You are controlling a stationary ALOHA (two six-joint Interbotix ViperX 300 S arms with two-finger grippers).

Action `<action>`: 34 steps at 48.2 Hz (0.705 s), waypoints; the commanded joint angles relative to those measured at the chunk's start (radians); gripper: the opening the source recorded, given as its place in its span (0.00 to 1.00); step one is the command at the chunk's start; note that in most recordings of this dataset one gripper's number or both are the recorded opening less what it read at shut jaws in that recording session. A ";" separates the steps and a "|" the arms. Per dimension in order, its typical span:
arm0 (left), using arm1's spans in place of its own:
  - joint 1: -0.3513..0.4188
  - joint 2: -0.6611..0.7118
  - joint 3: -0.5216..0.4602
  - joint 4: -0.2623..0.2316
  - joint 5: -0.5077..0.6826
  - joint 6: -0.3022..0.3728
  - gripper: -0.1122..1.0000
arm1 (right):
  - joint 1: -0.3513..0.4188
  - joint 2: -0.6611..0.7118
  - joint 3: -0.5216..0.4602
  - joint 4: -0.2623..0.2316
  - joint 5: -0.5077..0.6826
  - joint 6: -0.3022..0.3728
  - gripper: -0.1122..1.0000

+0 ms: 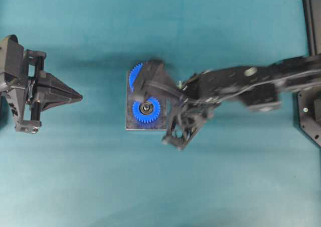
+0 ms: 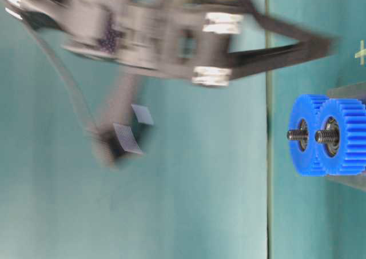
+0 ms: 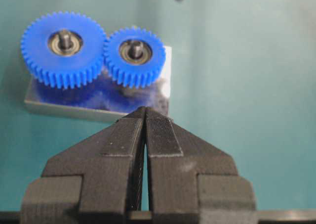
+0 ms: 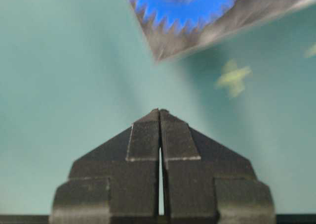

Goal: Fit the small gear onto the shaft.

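Note:
The small gear (image 1: 146, 108) (image 3: 135, 56) is blue and sits on the shaft (image 3: 136, 48), whose silvery tip shows through its hub. It meshes with a larger blue gear (image 3: 63, 48) on the dark grey plate (image 1: 130, 125) (image 3: 74, 110). My right gripper (image 1: 150, 66) (image 4: 159, 110) hovers blurred over the plate's far part, shut with nothing in it, and hides most of the larger gear from overhead. My left gripper (image 1: 80, 95) (image 3: 145, 109) is shut and empty, left of the plate and pointing at it.
The plate rests on a teal cloth (image 1: 160, 187). Black frame parts (image 1: 312, 16) and a black base (image 1: 308, 119) stand at the right edge. A yellowish cross mark (image 4: 232, 78) lies on the cloth near the plate's corner.

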 commanded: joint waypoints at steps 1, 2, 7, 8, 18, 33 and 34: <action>0.000 -0.002 -0.029 0.002 -0.009 0.000 0.10 | -0.014 -0.086 0.021 -0.057 -0.063 0.006 0.09; 0.000 -0.002 -0.028 0.002 -0.009 0.002 0.10 | -0.015 -0.100 0.032 -0.071 -0.081 0.005 0.09; 0.000 -0.003 -0.028 0.002 -0.009 0.011 0.10 | -0.029 -0.166 0.103 -0.114 -0.163 0.005 0.09; 0.000 -0.003 -0.028 0.003 -0.009 0.012 0.10 | -0.031 -0.176 0.117 -0.121 -0.175 0.005 0.09; 0.000 -0.003 -0.021 0.003 -0.009 0.037 0.10 | -0.037 -0.273 0.245 -0.135 -0.305 0.005 0.09; 0.000 -0.006 -0.025 0.002 -0.009 0.058 0.10 | -0.048 -0.413 0.448 -0.175 -0.558 -0.028 0.09; 0.000 -0.006 -0.026 0.003 -0.011 0.058 0.10 | -0.048 -0.420 0.460 -0.176 -0.574 -0.035 0.09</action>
